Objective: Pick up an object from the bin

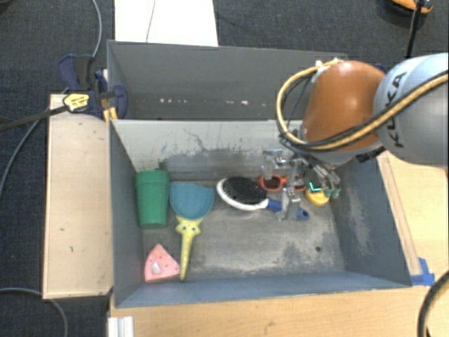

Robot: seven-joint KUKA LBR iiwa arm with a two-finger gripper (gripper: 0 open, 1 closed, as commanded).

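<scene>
In the camera view, the grey arm [421, 111] coming in from 3 o'clock bears the letters "KUKA", turned on their side, just beside its rounded orange cover [344, 104]; a yellow-and-black cable [282, 104] loops round that cover. No other writing can be read. The gripper [287, 206] stands low over the floor of the bin [231, 90], at about 2 o'clock from the floor's middle. Whether it is released or clenched cannot be told, nor whether it grasps anything. It sits among a knot of small things: a small blue piece [302, 215] at its tip toward 4 o'clock, a yellow lump [318, 198] just beside it at 2 o'clock, and a red-orange round thing [271, 182] at 11 o'clock. A black-bristled oval brush with a white rim [242, 192] lies just beside it at 9 o'clock. Well apart, along the left wall, lie a green cup [152, 199] on its side, a blue scoop-shaped toy on a yellow stem [191, 201], and a pink triangular piece [160, 264] in the front-left corner. From the gripper toward 5 and 6 o'clock the floor is bare up to the front wall. The back wall is near at 12 o'clock, and the sloping right wall is near at 3 o'clock.
</scene>
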